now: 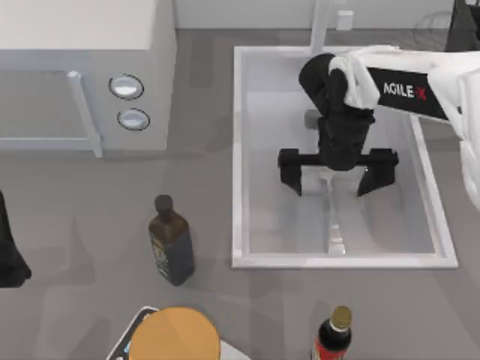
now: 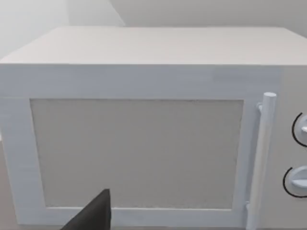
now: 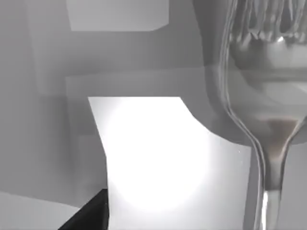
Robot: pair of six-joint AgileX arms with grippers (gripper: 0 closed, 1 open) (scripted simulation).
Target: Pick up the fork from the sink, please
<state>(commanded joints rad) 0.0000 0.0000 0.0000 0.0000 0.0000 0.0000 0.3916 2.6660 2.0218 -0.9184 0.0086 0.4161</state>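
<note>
Table: our grey worktop [image 1: 82, 225] carries the sink [image 1: 238, 150] at its right half.
Right claw: our right gripper [image 1: 337, 171] hangs low inside the sink, fingers spread wide and released.
Fork: the fork [image 1: 334, 225] lies flat on the basin floor directly beneath our claw, between the two fingers, its handle running out past them; our right wrist view sees its tines close up [image 3: 268, 62].
Left claw: our left gripper [image 1: 9, 259] sits parked well apart from the sink, facing the microwave [image 2: 144, 143]; we cannot tell its state.
Others: two dark bottles [image 1: 171, 241] [image 1: 331, 334] stand outside the sink.
</note>
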